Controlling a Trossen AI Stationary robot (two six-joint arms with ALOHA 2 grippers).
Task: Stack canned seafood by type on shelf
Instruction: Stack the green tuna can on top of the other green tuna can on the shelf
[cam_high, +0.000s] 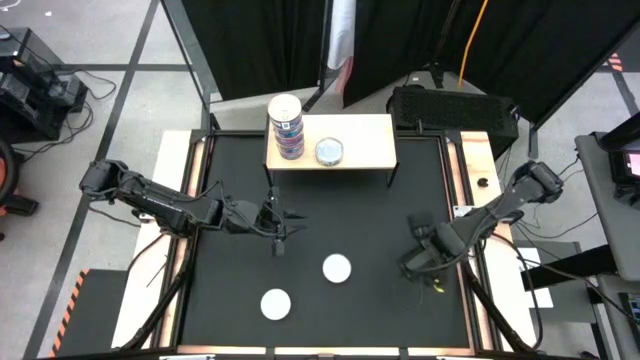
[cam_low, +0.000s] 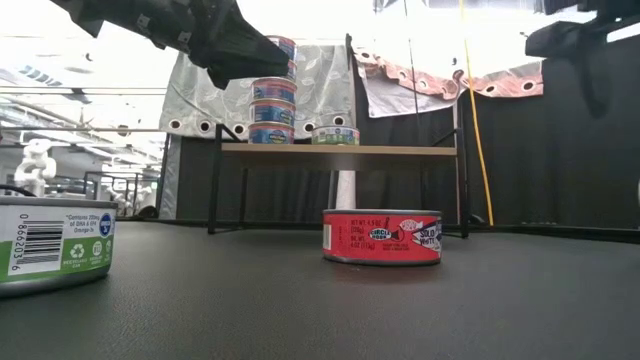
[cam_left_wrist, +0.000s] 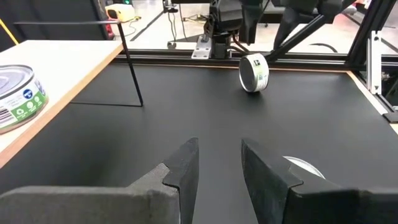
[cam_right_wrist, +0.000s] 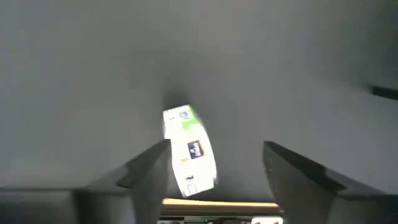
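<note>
The shelf (cam_high: 365, 140) stands at the table's far edge. On it are a stack of blue-labelled cans (cam_high: 286, 125) and one green-labelled can (cam_high: 329, 151). A red-labelled can (cam_low: 382, 237) and a green-labelled can (cam_low: 55, 245) lie flat on the black mat. My right gripper (cam_right_wrist: 215, 149) hangs open, pointing down, at the table's right. Under it is a green-white can (cam_right_wrist: 189, 151) on its edge (cam_left_wrist: 254, 73), blurred and apart from the fingers. It rests on the mat. My left gripper (cam_left_wrist: 219, 168) is open and holds nothing, left of centre above the mat.
The two flat cans lie near the table's front edge (cam_high: 337, 268) (cam_high: 276, 304). Bare black mat (cam_high: 350, 215) stretches between the shelf and these cans. Wooden rails (cam_high: 470, 160) run along the table's sides, and dark curtains hang behind the shelf.
</note>
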